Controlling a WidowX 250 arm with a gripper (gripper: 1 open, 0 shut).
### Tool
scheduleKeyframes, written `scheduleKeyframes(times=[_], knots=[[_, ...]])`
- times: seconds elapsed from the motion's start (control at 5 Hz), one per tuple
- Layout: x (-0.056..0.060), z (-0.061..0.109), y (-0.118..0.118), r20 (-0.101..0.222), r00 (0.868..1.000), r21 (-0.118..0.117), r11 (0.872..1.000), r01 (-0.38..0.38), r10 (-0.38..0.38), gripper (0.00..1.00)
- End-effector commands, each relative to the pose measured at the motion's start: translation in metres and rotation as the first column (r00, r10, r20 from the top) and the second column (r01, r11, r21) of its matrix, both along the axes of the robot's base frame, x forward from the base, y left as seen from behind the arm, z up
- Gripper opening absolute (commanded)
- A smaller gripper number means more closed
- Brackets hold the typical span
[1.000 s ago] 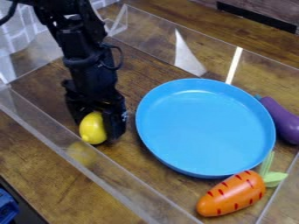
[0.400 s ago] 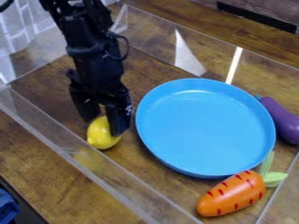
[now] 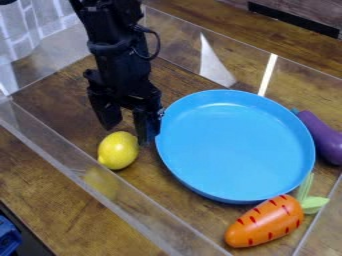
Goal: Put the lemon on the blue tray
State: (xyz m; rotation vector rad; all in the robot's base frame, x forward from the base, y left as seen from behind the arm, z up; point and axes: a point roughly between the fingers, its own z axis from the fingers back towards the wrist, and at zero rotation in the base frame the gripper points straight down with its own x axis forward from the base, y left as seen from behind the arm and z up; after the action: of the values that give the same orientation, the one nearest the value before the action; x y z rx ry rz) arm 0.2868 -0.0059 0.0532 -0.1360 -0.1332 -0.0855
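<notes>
The lemon (image 3: 118, 151) is a small bright yellow oval lying on the wooden floor of the clear bin, just left of the blue tray (image 3: 238, 145). It sits a little apart from the tray's rim. My black gripper (image 3: 124, 118) hangs just above and behind the lemon, its two fingers spread open with nothing between them. The tray is a large round sky-blue plate with nothing on it.
A purple eggplant (image 3: 325, 137) lies against the tray's right side. An orange carrot with green leaves (image 3: 269, 221) rests at the front right. Clear plastic bin walls (image 3: 80, 190) surround everything on the wooden table.
The gripper has risen and shifted back and slightly right, off the lemon. The lemon now lies uncovered, a bit lower and farther right than a second ago.
</notes>
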Motion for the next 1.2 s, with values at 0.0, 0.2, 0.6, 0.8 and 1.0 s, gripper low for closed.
scheduleKeyframes(times=[0.0, 0.2, 0.6, 0.8, 1.0], knots=[[0.001, 0.003, 0.008, 0.044, 0.999, 0.014, 1.000, -0.023, 0.023, 1.00], [-0.001, -0.023, 0.012, 0.031, 0.999, 0.024, 0.999, -0.026, 0.025, 1.00], [-0.004, -0.030, 0.012, 0.034, 0.999, 0.037, 0.999, -0.008, 0.007, 0.00], [-0.001, -0.023, 0.003, 0.042, 0.999, 0.046, 0.999, -0.008, 0.006, 0.00], [0.003, -0.014, -0.006, 0.053, 0.999, 0.056, 0.998, -0.006, 0.003, 0.00]])
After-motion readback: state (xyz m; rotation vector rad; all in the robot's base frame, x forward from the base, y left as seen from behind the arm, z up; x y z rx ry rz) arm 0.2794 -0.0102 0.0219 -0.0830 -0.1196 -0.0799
